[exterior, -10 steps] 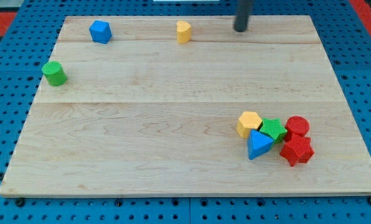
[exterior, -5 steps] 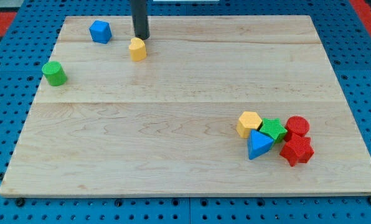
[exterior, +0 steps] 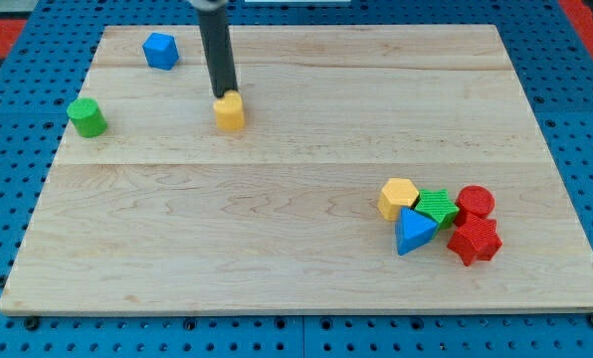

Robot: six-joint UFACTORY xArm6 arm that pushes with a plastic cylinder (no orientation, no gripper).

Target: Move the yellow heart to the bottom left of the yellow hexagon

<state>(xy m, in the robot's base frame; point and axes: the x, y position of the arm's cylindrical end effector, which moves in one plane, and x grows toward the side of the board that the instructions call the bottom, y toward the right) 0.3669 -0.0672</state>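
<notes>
The yellow heart (exterior: 230, 111) lies on the wooden board (exterior: 277, 249) left of centre, in the upper half. My tip (exterior: 223, 92) touches its top-left edge, with the rod rising toward the view's top. The yellow hexagon (exterior: 398, 198) sits far off at the lower right, at the left end of a tight cluster of blocks.
A green block (exterior: 437, 207), a blue triangle (exterior: 414, 231), a red cylinder (exterior: 475, 204) and a red star-like block (exterior: 474, 241) crowd the hexagon's right and bottom. A blue block (exterior: 159, 50) sits top left. A green cylinder (exterior: 87, 117) stands at the left edge.
My tip swept from the top right to the heart, then pushed it left and toward the view's bottom. The other blocks have not moved.
</notes>
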